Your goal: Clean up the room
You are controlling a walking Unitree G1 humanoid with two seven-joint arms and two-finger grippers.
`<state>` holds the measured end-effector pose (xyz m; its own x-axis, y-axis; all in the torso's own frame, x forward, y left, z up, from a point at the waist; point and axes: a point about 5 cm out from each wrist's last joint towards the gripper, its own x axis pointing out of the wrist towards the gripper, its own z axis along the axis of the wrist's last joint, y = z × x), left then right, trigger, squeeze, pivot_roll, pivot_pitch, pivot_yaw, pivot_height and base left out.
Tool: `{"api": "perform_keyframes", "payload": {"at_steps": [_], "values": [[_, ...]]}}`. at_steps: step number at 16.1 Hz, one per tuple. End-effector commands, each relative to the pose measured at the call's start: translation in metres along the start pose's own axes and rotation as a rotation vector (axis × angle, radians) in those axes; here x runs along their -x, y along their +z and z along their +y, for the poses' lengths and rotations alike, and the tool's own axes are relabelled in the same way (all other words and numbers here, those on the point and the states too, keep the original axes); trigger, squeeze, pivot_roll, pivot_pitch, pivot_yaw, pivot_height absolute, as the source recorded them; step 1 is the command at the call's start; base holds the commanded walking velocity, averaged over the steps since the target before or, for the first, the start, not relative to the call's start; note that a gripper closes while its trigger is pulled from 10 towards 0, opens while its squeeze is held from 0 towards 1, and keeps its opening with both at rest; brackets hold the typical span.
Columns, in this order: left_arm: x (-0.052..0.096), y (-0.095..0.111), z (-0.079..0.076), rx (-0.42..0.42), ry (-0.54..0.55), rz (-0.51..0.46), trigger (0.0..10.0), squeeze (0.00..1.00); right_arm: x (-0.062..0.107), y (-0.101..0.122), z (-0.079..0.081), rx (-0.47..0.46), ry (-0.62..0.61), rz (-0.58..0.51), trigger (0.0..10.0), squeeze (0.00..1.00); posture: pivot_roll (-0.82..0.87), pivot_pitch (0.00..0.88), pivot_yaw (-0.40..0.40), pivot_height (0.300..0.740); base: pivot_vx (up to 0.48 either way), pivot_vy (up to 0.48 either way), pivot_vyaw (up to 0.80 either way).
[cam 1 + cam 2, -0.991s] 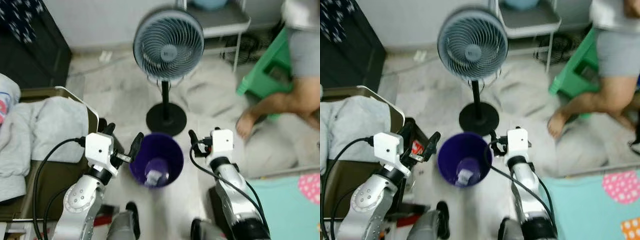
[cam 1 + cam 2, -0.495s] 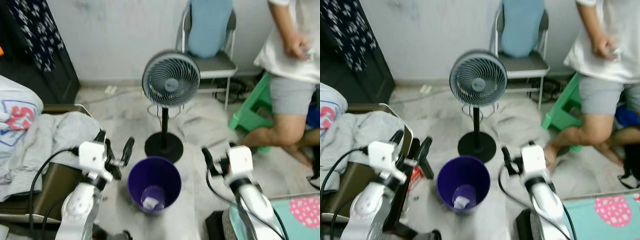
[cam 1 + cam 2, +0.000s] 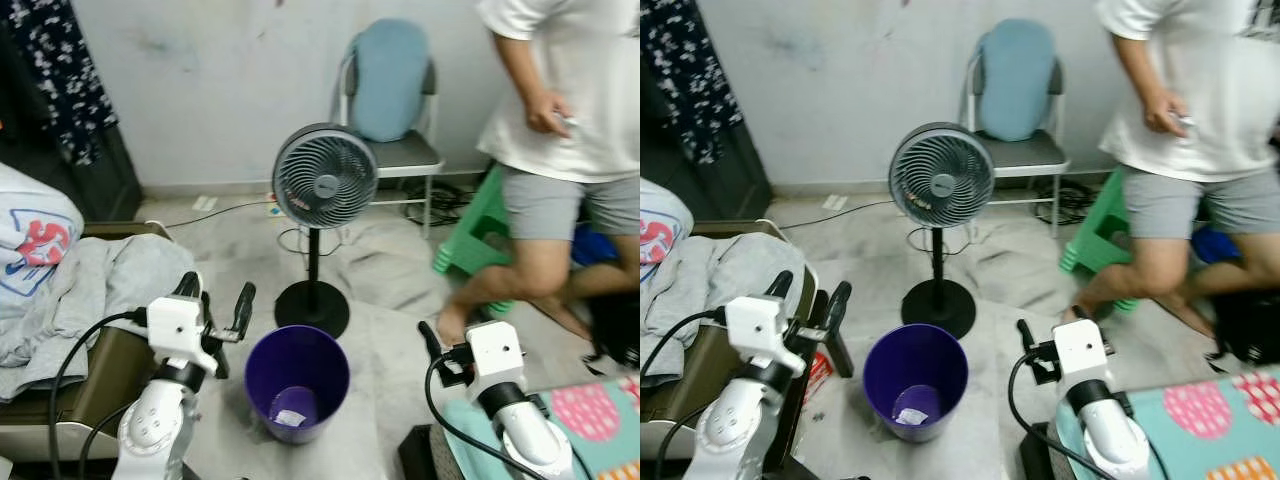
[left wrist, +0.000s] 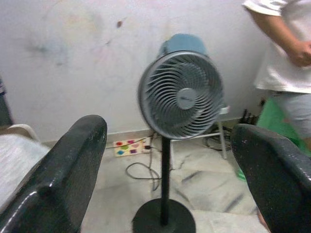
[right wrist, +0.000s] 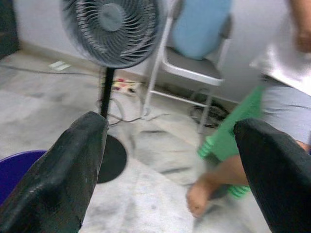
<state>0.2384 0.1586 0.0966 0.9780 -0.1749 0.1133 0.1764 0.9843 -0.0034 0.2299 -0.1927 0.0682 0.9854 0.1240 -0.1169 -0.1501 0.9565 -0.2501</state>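
Note:
A purple bin (image 3: 297,372) stands on the pale floor right in front of me, with a light scrap of trash (image 3: 292,409) lying at its bottom. My left gripper (image 3: 216,300) is raised just left of the bin's rim, open and holding nothing. To the right of the bin, my right gripper (image 5: 170,145) is also open and empty. In both wrist views the black fingers (image 4: 63,179) stand wide apart with only the room between them.
A standing fan (image 3: 325,190) rises just behind the bin. Behind it are a metal chair (image 3: 390,100) and power cables. A person (image 3: 560,130) stands at the right by a green stool (image 3: 480,230). Grey clothes (image 3: 100,290) lie piled at the left. A teal mat (image 3: 590,410) lies at the lower right.
The camera has tilted up and pulled back, so the wall and chair now show. Both grippers stay open beside the bin. The person still stands in the same place.

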Motion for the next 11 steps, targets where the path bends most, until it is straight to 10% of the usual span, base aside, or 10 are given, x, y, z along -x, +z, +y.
{"api": "perform_keyframes", "payload": {"at_steps": [1,11], "values": [[-0.006,0.003,-0.002,-0.007,-0.005,-0.015,10.0,0.0,-0.006,0.011,-0.005,0.008,-0.02,-0.019,10.0,0.0,0.01,0.007,0.022,0.74,0.0,0.0,0.0],[-0.014,0.004,-0.011,0.009,-0.047,-0.032,10.0,0.0,-0.031,0.052,0.023,0.101,0.211,-0.13,10.0,0.0,0.02,0.0,0.038,0.74,0.0,0.0,0.0]]}}
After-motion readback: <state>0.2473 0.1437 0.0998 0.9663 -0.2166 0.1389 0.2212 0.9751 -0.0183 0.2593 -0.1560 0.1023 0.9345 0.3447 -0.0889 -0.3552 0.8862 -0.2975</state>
